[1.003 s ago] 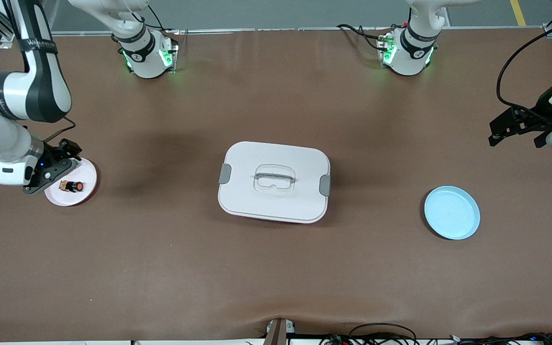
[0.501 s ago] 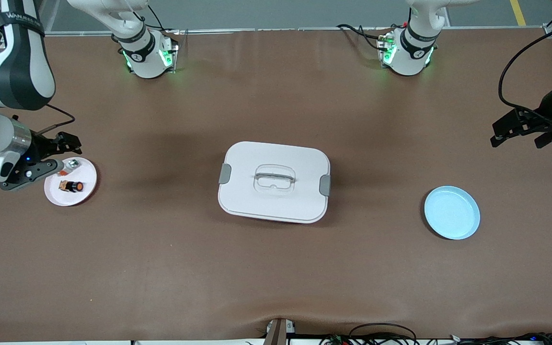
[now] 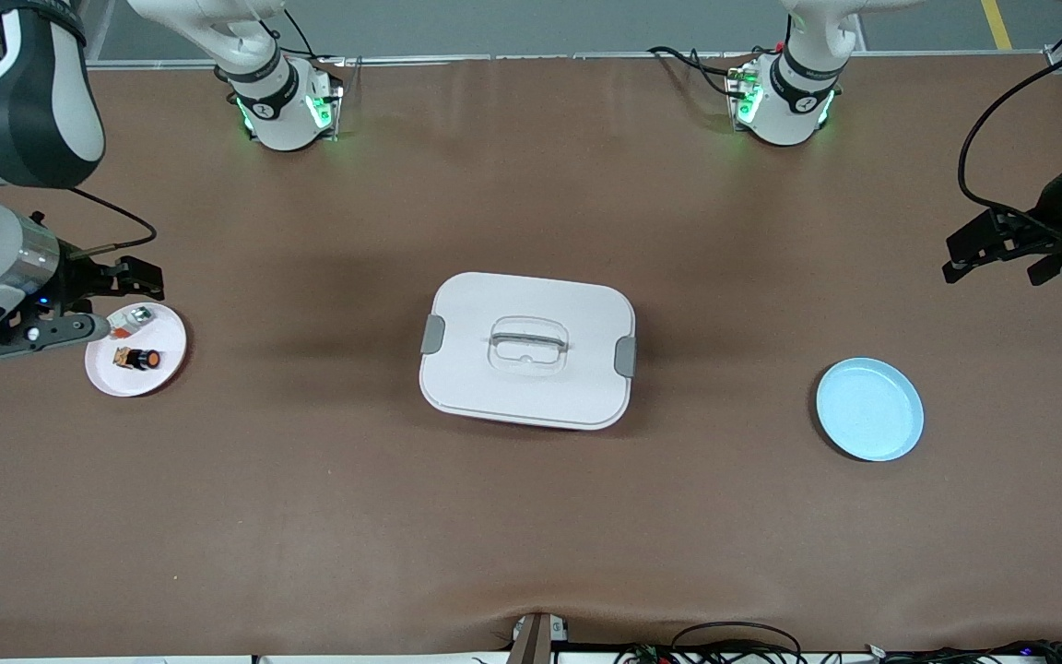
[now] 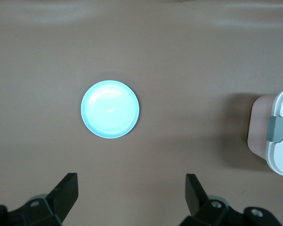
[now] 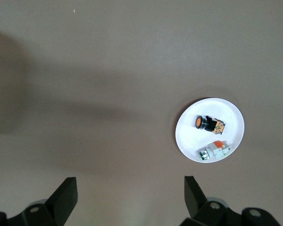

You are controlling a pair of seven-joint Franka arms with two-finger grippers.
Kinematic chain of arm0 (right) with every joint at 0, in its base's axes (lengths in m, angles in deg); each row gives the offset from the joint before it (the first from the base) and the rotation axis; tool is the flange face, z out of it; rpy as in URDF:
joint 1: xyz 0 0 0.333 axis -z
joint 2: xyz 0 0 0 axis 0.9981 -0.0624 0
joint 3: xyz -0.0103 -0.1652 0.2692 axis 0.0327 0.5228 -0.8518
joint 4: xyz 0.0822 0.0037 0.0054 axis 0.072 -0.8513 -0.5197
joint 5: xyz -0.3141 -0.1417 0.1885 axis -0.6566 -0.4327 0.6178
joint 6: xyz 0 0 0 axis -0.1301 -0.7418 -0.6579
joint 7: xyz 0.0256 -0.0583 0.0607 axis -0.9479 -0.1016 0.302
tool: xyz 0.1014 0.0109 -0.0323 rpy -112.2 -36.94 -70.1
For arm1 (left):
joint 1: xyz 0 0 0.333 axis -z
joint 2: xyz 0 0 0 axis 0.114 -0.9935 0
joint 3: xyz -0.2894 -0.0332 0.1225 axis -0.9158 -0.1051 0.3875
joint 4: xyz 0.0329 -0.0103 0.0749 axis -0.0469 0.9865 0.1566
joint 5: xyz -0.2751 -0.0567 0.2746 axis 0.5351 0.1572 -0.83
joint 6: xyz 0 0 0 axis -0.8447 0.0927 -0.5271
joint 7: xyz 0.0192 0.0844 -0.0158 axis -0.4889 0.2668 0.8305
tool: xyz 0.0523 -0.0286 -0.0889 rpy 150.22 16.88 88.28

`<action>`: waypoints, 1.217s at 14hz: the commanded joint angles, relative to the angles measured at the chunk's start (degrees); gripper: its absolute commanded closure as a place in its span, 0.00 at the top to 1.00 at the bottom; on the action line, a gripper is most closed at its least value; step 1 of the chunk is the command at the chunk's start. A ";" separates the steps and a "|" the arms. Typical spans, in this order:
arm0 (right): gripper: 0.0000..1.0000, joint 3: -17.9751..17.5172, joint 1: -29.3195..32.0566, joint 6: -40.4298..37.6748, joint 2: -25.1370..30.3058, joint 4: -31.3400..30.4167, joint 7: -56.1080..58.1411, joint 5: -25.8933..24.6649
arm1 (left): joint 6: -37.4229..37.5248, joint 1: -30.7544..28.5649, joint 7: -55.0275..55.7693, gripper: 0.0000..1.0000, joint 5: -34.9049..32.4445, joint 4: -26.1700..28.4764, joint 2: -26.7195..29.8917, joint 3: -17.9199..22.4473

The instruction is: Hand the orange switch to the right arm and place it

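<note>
The orange switch [image 3: 140, 358] [image 5: 209, 124] lies on its side on a small white plate [image 3: 125, 382] [image 5: 188, 136] toward the right arm's end of the table. My right gripper [image 3: 130, 302] [image 5: 130, 183] hangs open and empty over the table just beside that plate. My left gripper [image 3: 997, 270] [image 4: 132, 181] hangs open and empty over bare table at the left arm's end, near a light blue plate [image 3: 869, 409] [image 4: 110, 109] with nothing on it.
A small silvery-white part with a red bit [image 3: 132, 318] [image 5: 213, 150] shares the white plate. A white lidded box with grey clips [image 3: 527, 350] [image 4: 278, 136] sits mid-table. Cables run along the table's edge nearest the front camera.
My right gripper has risen higher above the table, uncovering the silvery-white part. The switch stays on the plate. The left arm has barely moved.
</note>
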 commanded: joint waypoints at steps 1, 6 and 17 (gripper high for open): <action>1.00 0.43 -1.26 -2.20 -0.25 3.20 -6.57 1.42 | 0.32 -0.32 0.54 1.00 0.63 -0.20 0.19 -0.36; 1.00 0.43 -1.70 -4.14 -0.78 8.48 -11.05 1.51 | 0.32 -0.23 0.54 1.00 0.63 -0.29 0.19 -0.36; 1.00 0.69 -1.35 -10.28 0.01 11.74 -13.01 2.56 | 0.32 -0.05 0.54 1.00 0.71 -0.47 0.28 -0.54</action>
